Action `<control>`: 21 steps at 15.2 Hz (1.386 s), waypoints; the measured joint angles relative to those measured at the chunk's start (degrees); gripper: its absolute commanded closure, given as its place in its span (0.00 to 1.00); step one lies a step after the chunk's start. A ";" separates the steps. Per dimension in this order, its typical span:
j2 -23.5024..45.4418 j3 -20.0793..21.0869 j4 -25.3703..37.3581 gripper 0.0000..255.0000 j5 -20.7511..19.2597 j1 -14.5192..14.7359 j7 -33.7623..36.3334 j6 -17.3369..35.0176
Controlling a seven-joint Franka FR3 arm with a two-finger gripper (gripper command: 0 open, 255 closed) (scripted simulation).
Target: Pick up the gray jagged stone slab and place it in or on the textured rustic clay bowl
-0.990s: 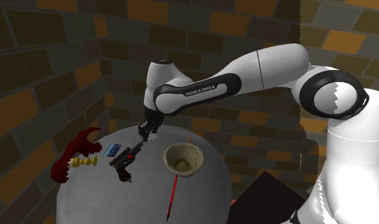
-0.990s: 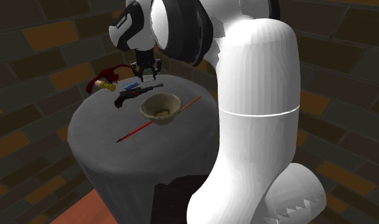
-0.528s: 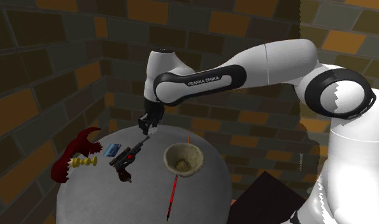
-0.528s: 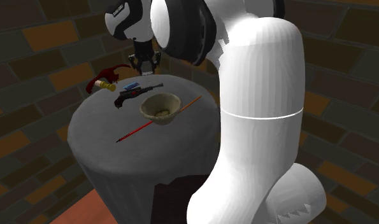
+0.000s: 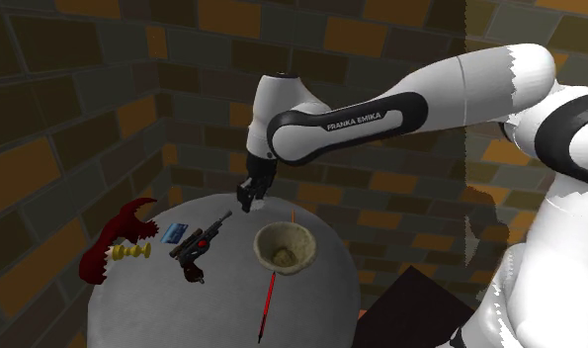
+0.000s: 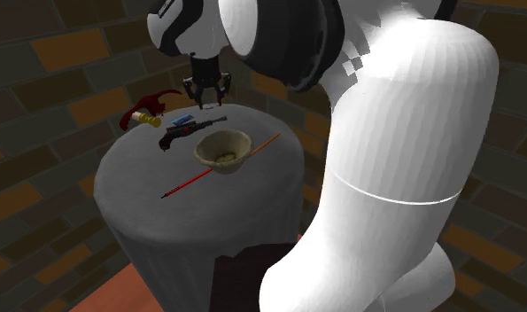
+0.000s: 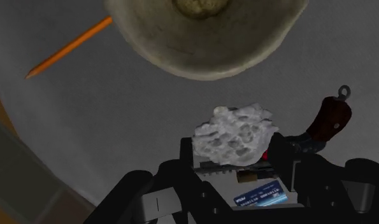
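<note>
Stone slab (image 7: 235,130) hangs pinched in the gripper (image 7: 234,146) above the table (image 5: 222,297), just short of the clay bowl (image 7: 200,54); I'd carry it level over the rim before releasing.

text: FRANKA EMIKA | on: arm (image 5: 366,123) | blue card (image 7: 261,196): print illegible

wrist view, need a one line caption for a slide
Gripper shut on the pale grey stone, above the round table, with the bowl just ahead.
</note>
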 measured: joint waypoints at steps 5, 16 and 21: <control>-11.73 -0.10 -14.42 1.00 2.97 -0.68 -1.99 2.91; -16.23 -0.13 -25.90 1.00 4.22 -0.55 -2.70 9.97; -14.37 0.00 -27.94 1.00 3.76 -0.59 -2.36 13.84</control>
